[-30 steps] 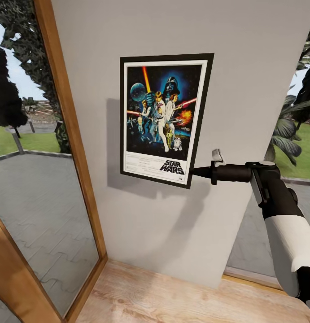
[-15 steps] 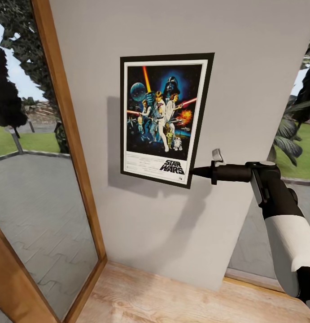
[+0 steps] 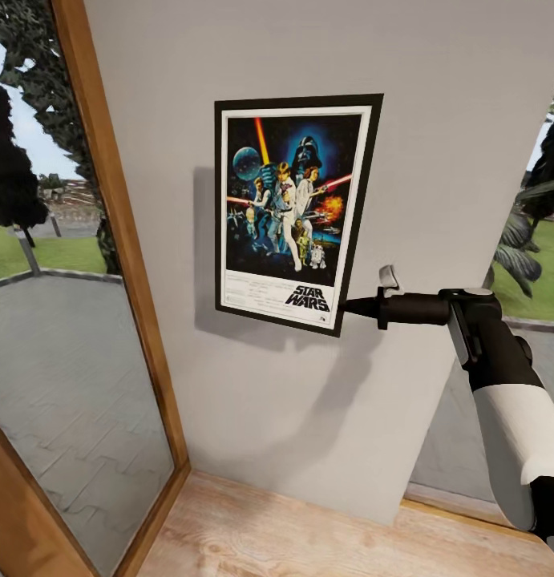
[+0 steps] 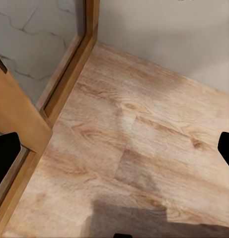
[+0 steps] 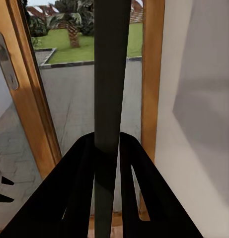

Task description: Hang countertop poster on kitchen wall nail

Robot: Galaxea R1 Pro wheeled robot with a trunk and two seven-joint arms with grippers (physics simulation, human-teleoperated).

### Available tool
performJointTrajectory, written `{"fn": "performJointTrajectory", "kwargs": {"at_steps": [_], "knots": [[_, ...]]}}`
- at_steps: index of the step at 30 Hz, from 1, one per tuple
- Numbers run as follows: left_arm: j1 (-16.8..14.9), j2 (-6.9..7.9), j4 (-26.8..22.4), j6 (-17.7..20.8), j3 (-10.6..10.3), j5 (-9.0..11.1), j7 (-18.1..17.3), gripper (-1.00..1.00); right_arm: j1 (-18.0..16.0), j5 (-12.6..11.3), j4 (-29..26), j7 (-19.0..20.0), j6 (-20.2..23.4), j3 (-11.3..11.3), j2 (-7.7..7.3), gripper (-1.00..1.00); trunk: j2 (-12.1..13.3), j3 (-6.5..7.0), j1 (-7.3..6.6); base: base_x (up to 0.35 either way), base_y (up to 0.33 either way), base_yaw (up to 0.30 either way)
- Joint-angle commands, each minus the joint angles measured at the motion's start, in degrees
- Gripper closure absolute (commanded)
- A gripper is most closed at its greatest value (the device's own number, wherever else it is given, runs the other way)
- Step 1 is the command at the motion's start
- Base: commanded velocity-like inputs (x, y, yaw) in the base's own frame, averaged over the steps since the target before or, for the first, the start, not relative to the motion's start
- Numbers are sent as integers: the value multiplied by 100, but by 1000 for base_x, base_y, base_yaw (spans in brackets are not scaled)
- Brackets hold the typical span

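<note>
Probably light and stiff: poster [image 3: 295, 212] reads as a thin rigid board w/ a narrow black frame, so little weight on the claw but a long lever if pinched at one corner, likely to swing or twist. Flat glossy face prob. slippery; edge grip across the frame thickness looks the safest hold, and that's what's in use. Looks fairly robust, though corners could dent against the wall [image 3: 437, 128].

Right gripper [image 3: 350, 306] clamped narrow on poster's lower corner, fingers closed on the frame edge w/ no visible gap. From right wrist view, frame edge [image 5: 110, 99] runs straight up out from between the two dark fingers [image 5: 77, 188], seen edge-on, so the board sits square in the pinch and extends away above the fingertips. Rest of the poster stretches up and across from the claw, held out in front of the grey wall, shadow offset to the left and below. Not touching the wall, clear gap behind it; no nail visible, prob. hidden behind the board or too small to make out.

Left gripper [image 4: 114, 148] hangs low over the wood floor [image 4: 144, 139], fingertips wide apart at frame sides, holding nothing, well apart from the poster.
</note>
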Motion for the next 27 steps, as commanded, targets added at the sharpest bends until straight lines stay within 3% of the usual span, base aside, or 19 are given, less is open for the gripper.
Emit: {"fn": "performJointTrajectory", "kwargs": {"at_steps": [1, 27], "knots": [[-2, -1, -8, 23, 10, 20, -28, -100, -6, 19, -3, 43, 79, -9, 2, 100, -12, -12, 5, 111, 0, 0], [0, -1, -8, 23, 12, 22, -26, -100, -6, 19, 6, 35, 79, -9, 2, 100, -12, -12, 5, 71, 0, 0]]}}
